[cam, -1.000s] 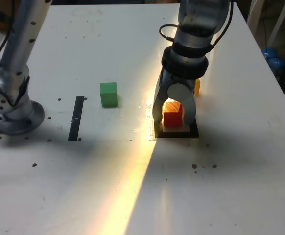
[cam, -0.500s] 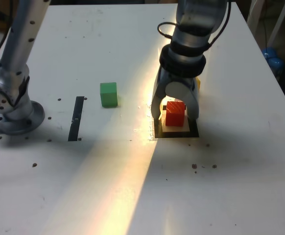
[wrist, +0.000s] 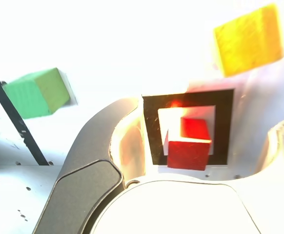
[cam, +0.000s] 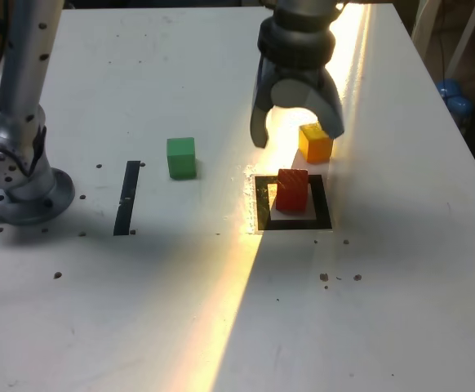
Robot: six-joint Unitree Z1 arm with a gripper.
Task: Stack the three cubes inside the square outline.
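Observation:
The red cube (cam: 292,189) (wrist: 191,143) sits alone inside the black tape square outline (cam: 322,214) (wrist: 151,131). My gripper (cam: 297,133) hangs open above the table, behind the outline, holding nothing. The yellow cube (cam: 315,142) (wrist: 249,39) rests on the table just beyond the outline, under the finger on the exterior view's right. The green cube (cam: 181,157) (wrist: 38,92) lies apart, toward the exterior view's left. In the wrist view my two grey fingers (wrist: 98,146) spread wide on either side of the outline.
A straight black tape strip (cam: 127,197) (wrist: 16,122) lies left of the green cube in the exterior view. The arm's grey base (cam: 21,175) stands at that view's left edge. A bright band of sunlight crosses the white table (cam: 384,310).
My gripper has let go of the red cube in the outline, risen, and drawn back toward the far side. The yellow cube, hidden before, now shows.

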